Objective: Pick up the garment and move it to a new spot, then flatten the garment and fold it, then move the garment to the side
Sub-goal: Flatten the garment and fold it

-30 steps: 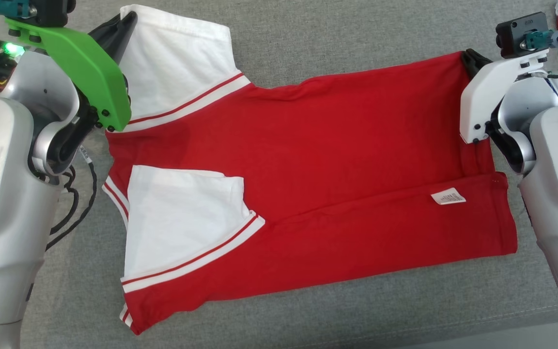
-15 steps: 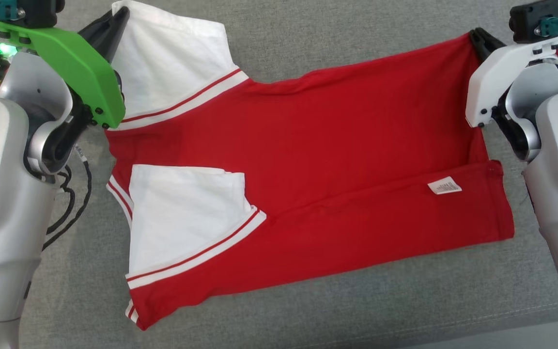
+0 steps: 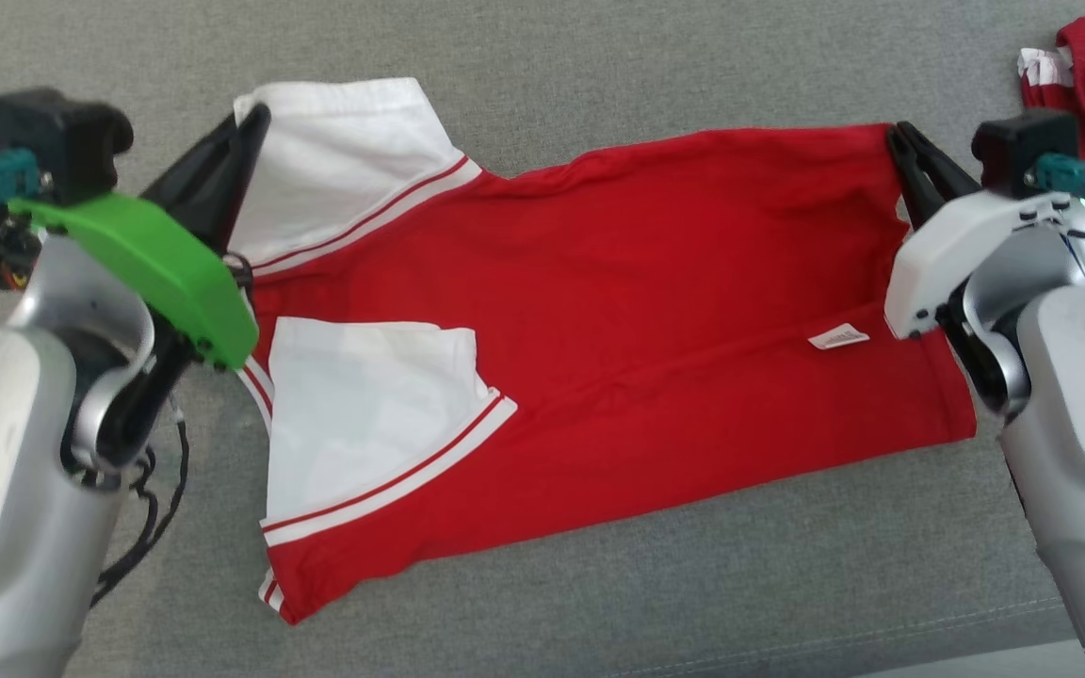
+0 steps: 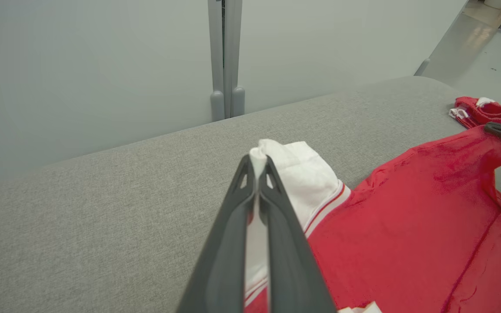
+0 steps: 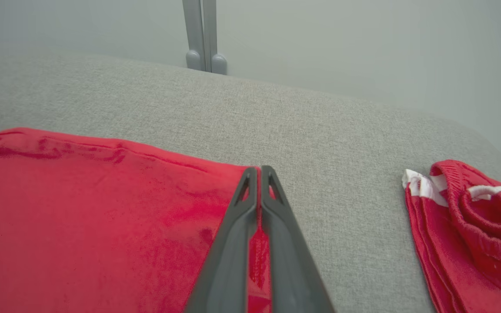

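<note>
A grey fabric-covered bench (image 3: 599, 56) spans the scene. Behind it stands a plain pale grey wall (image 4: 81, 65) with a vertical post (image 4: 224, 56). Glossy floor (image 4: 472, 48) shows beyond the bench's rounded corner.

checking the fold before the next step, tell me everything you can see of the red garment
The red garment is a soft knit shirt with white sleeves edged in red-striped bands. It lies sideways on the grey cushion, near side folded over, one sleeve and a white label on top. The left pincer is shut on the far sleeve's tip, the right pincer on the far hem corner, with that edge raised.
</note>
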Available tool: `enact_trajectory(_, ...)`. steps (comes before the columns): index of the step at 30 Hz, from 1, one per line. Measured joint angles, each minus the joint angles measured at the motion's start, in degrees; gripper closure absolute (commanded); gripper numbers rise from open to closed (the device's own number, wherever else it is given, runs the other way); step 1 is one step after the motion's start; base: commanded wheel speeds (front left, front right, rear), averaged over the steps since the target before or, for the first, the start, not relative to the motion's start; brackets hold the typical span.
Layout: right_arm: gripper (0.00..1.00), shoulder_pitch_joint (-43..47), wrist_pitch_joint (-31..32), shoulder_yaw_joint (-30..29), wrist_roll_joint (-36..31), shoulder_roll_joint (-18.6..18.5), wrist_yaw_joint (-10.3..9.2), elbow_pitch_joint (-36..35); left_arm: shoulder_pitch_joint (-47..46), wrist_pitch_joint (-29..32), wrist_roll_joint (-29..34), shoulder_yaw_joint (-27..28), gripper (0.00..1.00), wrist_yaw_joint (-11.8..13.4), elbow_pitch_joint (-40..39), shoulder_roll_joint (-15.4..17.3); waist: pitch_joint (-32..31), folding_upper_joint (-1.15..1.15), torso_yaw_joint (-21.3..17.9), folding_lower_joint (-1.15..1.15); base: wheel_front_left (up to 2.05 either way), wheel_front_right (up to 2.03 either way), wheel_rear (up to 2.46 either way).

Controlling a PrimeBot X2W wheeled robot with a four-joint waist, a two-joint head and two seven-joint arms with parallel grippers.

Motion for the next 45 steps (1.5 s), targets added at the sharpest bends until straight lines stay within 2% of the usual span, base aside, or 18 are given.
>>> enact_trajectory(5,1.00,9.3,-0.7,-3.3,0.6,-0.4,0.00,-6.7,13.1,-1.6,-0.7,1.5,1.00,3.3,-11.1,2.8,-1.9,0.00,0.4,0.00,0.00,0.00,0.00)
enact_trajectory(10,1.00,17.9,0.2,-8.0,0.9,1.4,0.00,-13.0,24.4,-3.2,-2.2,1.9,1.00,7.1,-18.4,2.7,-3.7,0.00,1.5,0.00,0.00,0.00,0.00)
enact_trajectory(17,1.00,24.8,1.8,-12.3,0.3,4.1,0.00,-17.3,33.8,-7.4,-4.4,1.5,1.00,9.0,-19.0,-0.6,-5.6,0.00,2.7,0.00,0.00,0.00,0.00)
enact_trajectory(24,1.00,29.4,2.7,-15.4,-0.3,6.4,0.00,-19.5,38.5,-9.7,-6.0,0.6,1.00,9.5,-17.1,-2.6,-7.1,0.00,3.6,0.00,0.00,0.00,0.00)
enact_trajectory(25,0.97,29.9,2.7,-15.6,-0.4,6.7,0.00,-19.4,38.9,-10.0,-6.0,0.2,0.72,9.5,-16.4,-3.0,-7.2,0.00,3.8,0.00,0.00,0.00,0.00)
enact_trajectory(26,0.63,30.3,2.7,-16.0,-0.7,7.2,0.00,-19.2,39.2,-10.2,-6.0,-0.4,0.24,9.5,-15.3,-3.5,-7.4,0.00,3.9,0.00,0.00,0.00,0.00)
enact_trajectory(27,0.33,30.8,2.7,-16.2,-0.7,7.7,0.00,-19.0,39.4,-10.5,-6.0,-0.7,0.00,9.5,-14.0,-4.0,-7.6,0.00,3.9,0.00,0.00,0.00,0.00)
enact_trajectory(28,0.00,31.2,2.4,-16.6,-0.8,8.4,0.00,-18.8,39.5,-11.4,-5.6,-0.7,0.00,9.6,-12.7,-4.4,-7.8,0.00,4.0,0.00,0.00,0.00,0.00)
enact_trajectory(32,0.00,32.7,0.3,-19.4,-0.8,10.1,0.00,-18.6,39.6,-15.0,-5.2,-0.1,0.00,9.9,-10.4,-6.2,-8.4,0.00,3.9,0.00,0.00,0.00,0.00)
enact_trajectory(38,0.00,35.6,-2.8,-24.7,-0.8,12.1,-0.01,-18.7,38.9,-23.9,-2.5,2.0,0.00,11.6,-8.9,-9.4,-10.5,0.00,4.0,0.00,0.00,0.00,0.00)
enact_trajectory(45,0.00,35.6,-2.1,-24.0,-1.2,12.9,-0.01,-17.1,37.4,-27.6,0.9,1.1,0.00,12.8,-6.1,-10.6,-13.6,0.00,4.2,0.00,0.00,0.00,0.00)
